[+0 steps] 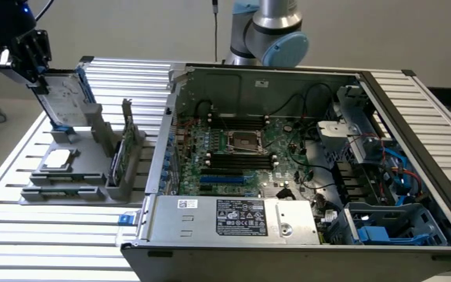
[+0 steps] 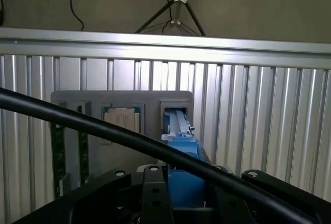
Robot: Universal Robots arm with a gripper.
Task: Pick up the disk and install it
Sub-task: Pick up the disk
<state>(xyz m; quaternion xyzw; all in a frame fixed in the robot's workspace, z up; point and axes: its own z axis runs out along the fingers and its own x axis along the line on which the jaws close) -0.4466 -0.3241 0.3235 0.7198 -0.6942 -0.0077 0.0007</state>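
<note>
The disk (image 1: pixel 63 100), a silver-grey drive with a white label and blue rails, stands on edge in the grey holder (image 1: pixel 69 176) at the exterior view's left. My gripper (image 1: pixel 42 83) reaches down onto the disk's upper end, its black fingers opening on either side. The disk's lower end is at the holder's slot. From the wrist, the disk's blue rail (image 2: pixel 182 169) runs between my fingers (image 2: pixel 155 193) down to the holder's slot (image 2: pixel 176 115).
A small square chip (image 1: pixel 59 158) and green cards (image 1: pixel 124 147) also sit in the holder. An open computer case (image 1: pixel 288 147) takes up the middle and the exterior view's right, with a blue-trimmed bay (image 1: pixel 390 229) in its near corner. A black cable (image 2: pixel 103 131) crosses the wrist view.
</note>
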